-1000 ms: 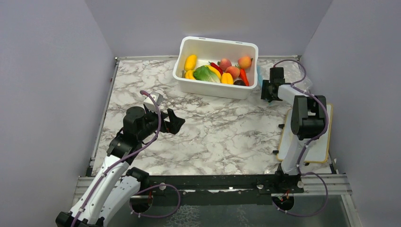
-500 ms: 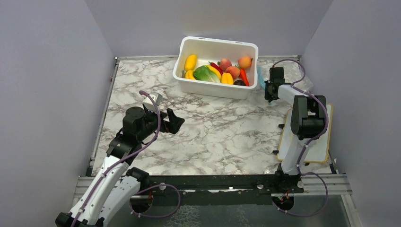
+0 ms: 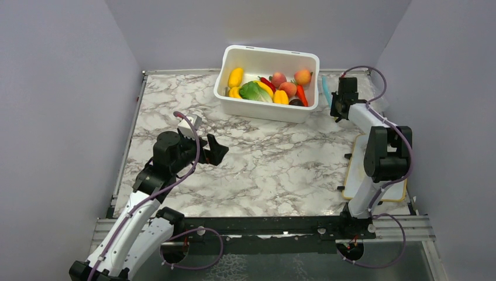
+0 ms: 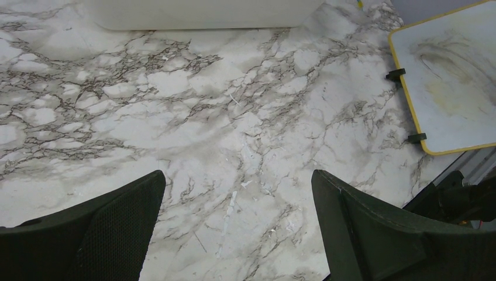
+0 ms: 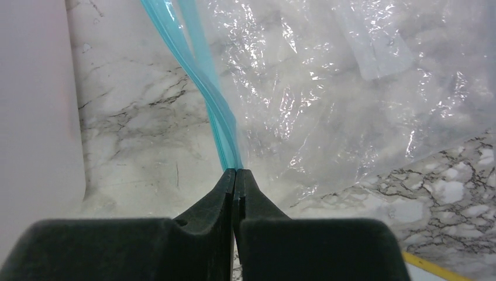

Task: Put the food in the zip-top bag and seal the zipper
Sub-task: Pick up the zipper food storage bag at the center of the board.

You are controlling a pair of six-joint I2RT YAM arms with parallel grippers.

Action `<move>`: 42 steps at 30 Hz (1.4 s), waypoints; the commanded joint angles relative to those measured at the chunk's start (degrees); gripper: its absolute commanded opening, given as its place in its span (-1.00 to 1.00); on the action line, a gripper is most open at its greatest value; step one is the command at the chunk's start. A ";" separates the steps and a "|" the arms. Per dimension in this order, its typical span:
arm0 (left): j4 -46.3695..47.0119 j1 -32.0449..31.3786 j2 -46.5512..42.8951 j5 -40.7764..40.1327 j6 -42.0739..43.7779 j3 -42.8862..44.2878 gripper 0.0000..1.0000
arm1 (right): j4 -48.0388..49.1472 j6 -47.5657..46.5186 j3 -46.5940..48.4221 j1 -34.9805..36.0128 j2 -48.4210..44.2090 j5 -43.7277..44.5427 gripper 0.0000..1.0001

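The right gripper [image 5: 235, 172] clamps its fingers on the light-blue zipper [image 5: 202, 82] of the zip-top bag [image 5: 327, 88], just right of the white tub [image 3: 266, 109] that holds the food [image 3: 266, 89]. The left gripper [image 4: 238, 178] hangs spread, grasping nothing, over the marble table [image 4: 175, 88], well away from a yellow-rimmed board [image 4: 462, 111].

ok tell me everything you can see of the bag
The bag is clear, crinkly, glossy plastic with a light-blue zipper along one edge. It looks empty; the marble table it lies on shows through it. The zipper's two blue tracks run apart at the far end and meet at the near end, so it looks unsealed. The right gripper is shut on that near end. The bag sits just right of the white tub; whether they touch cannot be told.
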 commanded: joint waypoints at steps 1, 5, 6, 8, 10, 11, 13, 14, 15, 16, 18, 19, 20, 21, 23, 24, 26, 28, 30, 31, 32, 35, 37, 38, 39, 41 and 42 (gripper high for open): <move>0.64 0.18 -1.24 -0.27 -0.14 -0.05 0.98 | -2.85 3.53 0.46 -0.25 -4.35 3.26 -0.98; 0.20 0.21 -0.82 0.19 -0.07 0.24 0.98 | -4.99 6.16 0.05 -0.25 -9.36 4.85 -0.99; 0.12 0.21 -0.69 0.20 0.05 0.40 0.98 | -5.60 6.46 0.01 -0.25 -10.75 5.33 -0.98; -0.26 0.30 -0.33 -0.58 0.16 0.72 0.98 | -6.71 7.33 -0.45 -0.25 -13.66 6.35 -0.98; -0.72 0.24 -0.29 -1.58 0.31 1.01 0.98 | -8.00 7.96 -1.27 -0.25 -16.97 6.83 -0.99; -1.04 0.26 -0.19 -1.92 0.34 1.20 0.98 | -8.41 8.32 -1.67 -0.27 -18.89 6.85 -0.98; -1.74 0.28 -0.04 -2.77 0.28 1.66 0.98 | -9.03 8.20 -2.59 -0.25 -22.69 5.18 -0.99; -1.84 0.31 -0.26 -3.25 0.22 1.83 0.98 | -9.54 8.14 -2.71 -0.25 -24.68 3.43 -0.98; -1.93 0.30 -0.48 -3.57 0.11 1.73 0.98 | -11.01 8.13 -2.33 -0.27 -26.56 1.67 -0.98; -1.89 0.25 -0.80 -3.79 0.08 1.64 0.98 | -12.44 8.90 -1.93 -0.25 -28.62 0.64 -0.98; -1.89 0.30 -1.26 -4.05 -0.22 1.38 0.98 | -13.33 9.62 -2.40 -0.25 -33.20 -2.17 -0.98; -1.69 0.33 -1.60 -4.10 -0.39 1.22 0.98 | -13.68 10.12 -2.70 -0.25 -35.39 -2.90 -0.98; -1.50 0.32 -1.72 -3.99 -0.51 1.11 0.98 | -14.21 10.77 -2.92 -0.25 -37.44 -3.67 -0.98; -1.18 0.25 -1.74 -3.72 -0.72 0.95 0.98 | -14.41 11.19 -3.17 -0.25 -39.40 -5.20 -0.98; -0.88 0.31 -1.07 -2.48 -1.16 0.84 0.98 | -15.47 11.68 -3.04 -0.25 -42.48 -8.76 -0.98; -0.74 0.26 -0.50 -1.82 -1.50 0.91 0.98 | -15.99 11.68 -2.82 -0.25 -43.83 -10.89 -0.98; -0.63 0.25 0.47 -0.84 -2.98 1.04 0.98 | -16.83 10.52 -2.31 -0.25 -46.53 -16.37 -0.98; -0.32 0.30 0.83 0.57 -5.18 1.45 0.98 | -18.21 10.13 -1.44 -0.25 -48.87 -19.78 -0.98; 0.13 0.29 1.11 1.63 -8.57 2.05 0.98 | -19.86 10.09 -0.49 -0.25 -50.98 -22.54 -0.98; 0.34 0.25 1.31 2.07 -10.52 2.55 0.98 | -20.81 10.10 -0.17 -0.25 -51.90 -24.32 -0.98; 0.49 0.32 1.59 2.42 -12.67 3.11 0.98 | -21.65 10.12 0.04 -0.25 -52.53 -26.39 -0.98; 1.06 0.26 3.02 4.00 -17.87 5.39 0.91 | -21.92 11.46 -0.99 -0.25 -55.10 -34.44 -0.98; 0.91 0.27 4.36 7.36 -18.69 7.43 0.86 | -18.83 13.21 -4.64 -0.25 -58.93 -38.99 -0.98; 0.73 0.27 5.38 8.69 -18.92 8.41 0.83 | -17.06 14.60 -7.11 -0.25 -60.83 -40.83 -0.98; 0.51 0.27 6.21 9.57 -19.74 9.13 0.82 | -16.32 15.64 -8.89 -0.25 -62.05 -42.43 -0.98; 0.61 0.25 7.36 10.66 -21.30 9.35 0.82 | -16.75 17.08 -11.24 -0.25 -62.55 -46.82 -0.98; 0.98 0.27 7.62 11.34 -21.84 9.31 0.82 | -17.30 17.51 -12.21 -0.25 -62.41 -48.92 -0.98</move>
